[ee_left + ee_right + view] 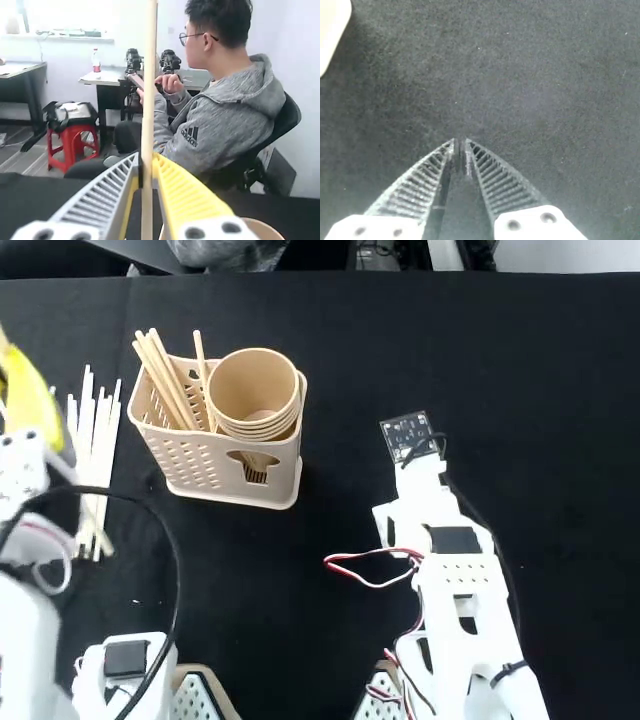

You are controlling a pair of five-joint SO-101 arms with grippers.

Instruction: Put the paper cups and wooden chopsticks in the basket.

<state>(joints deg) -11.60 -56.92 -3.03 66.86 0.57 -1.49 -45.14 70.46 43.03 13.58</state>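
My left jaws (pixel 146 160) are closed on one wooden chopstick (pixel 148 75), which stands upright between them. I judge that the step in hand is bringing it to the basket (pixel 220 455). The basket stands to the right of these jaws and already holds the paper cups (pixel 255 390) and other chopsticks (pixel 165 375). Next I must bring the stick above those chopsticks, lower it, then release. My right jaws (pixel 460 145) are closed on nothing, near the tabletop (pixel 530 75).
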